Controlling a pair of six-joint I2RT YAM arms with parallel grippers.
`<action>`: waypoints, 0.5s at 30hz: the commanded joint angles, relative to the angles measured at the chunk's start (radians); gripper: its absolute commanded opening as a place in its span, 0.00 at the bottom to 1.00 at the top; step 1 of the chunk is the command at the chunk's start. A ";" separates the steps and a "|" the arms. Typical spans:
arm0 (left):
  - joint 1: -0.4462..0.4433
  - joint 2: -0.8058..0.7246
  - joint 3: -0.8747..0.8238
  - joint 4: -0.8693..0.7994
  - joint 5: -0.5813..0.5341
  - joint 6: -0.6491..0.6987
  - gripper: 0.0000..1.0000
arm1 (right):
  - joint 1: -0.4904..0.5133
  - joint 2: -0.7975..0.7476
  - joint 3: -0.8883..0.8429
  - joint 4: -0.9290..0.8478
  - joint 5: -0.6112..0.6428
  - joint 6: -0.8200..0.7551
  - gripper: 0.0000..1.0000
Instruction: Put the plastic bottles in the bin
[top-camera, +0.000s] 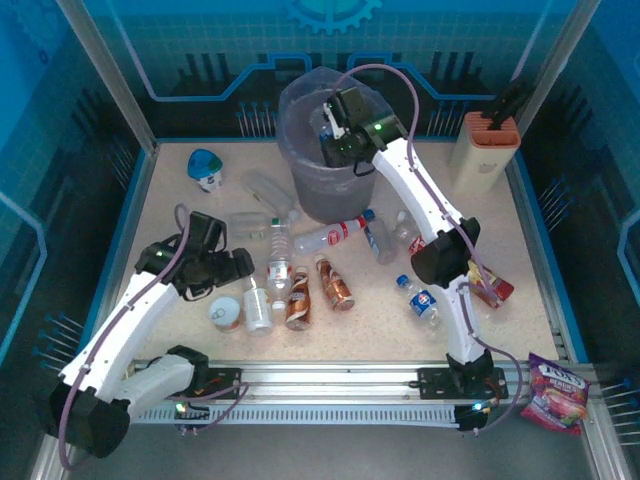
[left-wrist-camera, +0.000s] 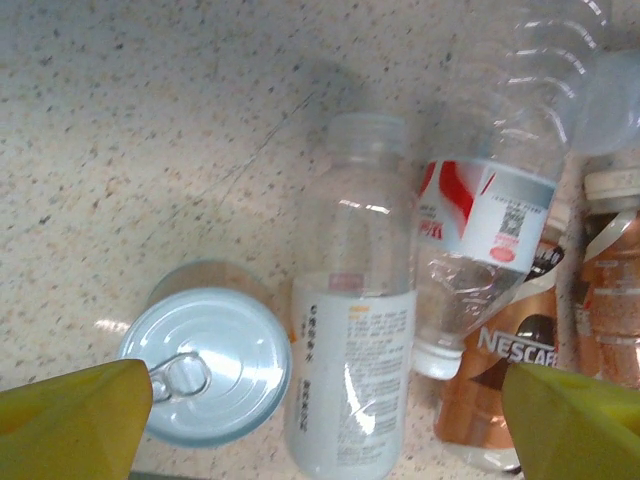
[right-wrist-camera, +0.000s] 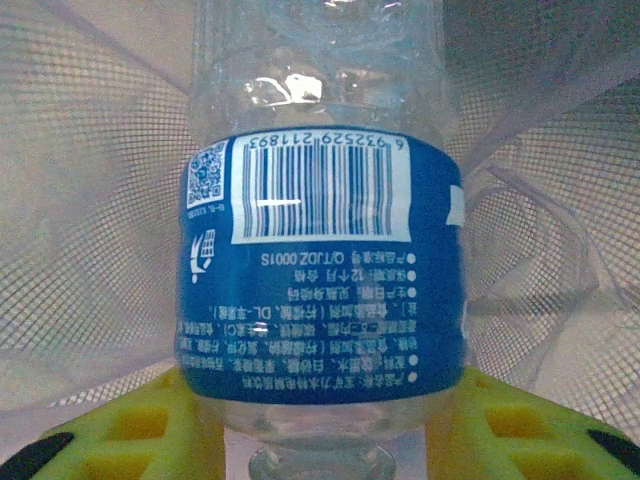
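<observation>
The bin (top-camera: 300, 175), a grey bucket lined with a translucent bag, stands at the back centre. My right gripper (top-camera: 335, 128) hangs over its mouth, letting go of a clear bottle with a blue label (right-wrist-camera: 320, 270); the yellow fingers (right-wrist-camera: 530, 430) part around its neck end and the bag lining (right-wrist-camera: 90, 200) lies behind it. My left gripper (left-wrist-camera: 325, 430) is open above a lying clear bottle with a white label (left-wrist-camera: 350, 370), its fingertips (left-wrist-camera: 75, 420) wide of it. A red-labelled bottle (left-wrist-camera: 490, 220) and a copper-brown one (left-wrist-camera: 500, 390) lie to the right. Several more bottles (top-camera: 335, 235) are scattered in front of the bin.
A short tin with a pale lid (left-wrist-camera: 205, 365) sits just left of the white-labelled bottle. A white object with a blue top (top-camera: 206, 168) is at the back left and a beige block with an orange top (top-camera: 485, 150) at the back right. A snack bag (top-camera: 555, 392) lies at the front right.
</observation>
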 joint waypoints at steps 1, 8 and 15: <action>-0.006 -0.035 -0.015 -0.073 -0.018 -0.014 0.92 | -0.010 0.028 0.028 -0.016 -0.005 -0.004 0.47; -0.007 -0.027 -0.037 -0.007 0.014 -0.025 0.92 | -0.013 0.017 0.028 -0.005 0.000 -0.012 0.72; -0.008 -0.008 -0.026 0.033 0.028 -0.023 0.93 | -0.015 -0.020 0.029 0.016 -0.001 -0.032 0.86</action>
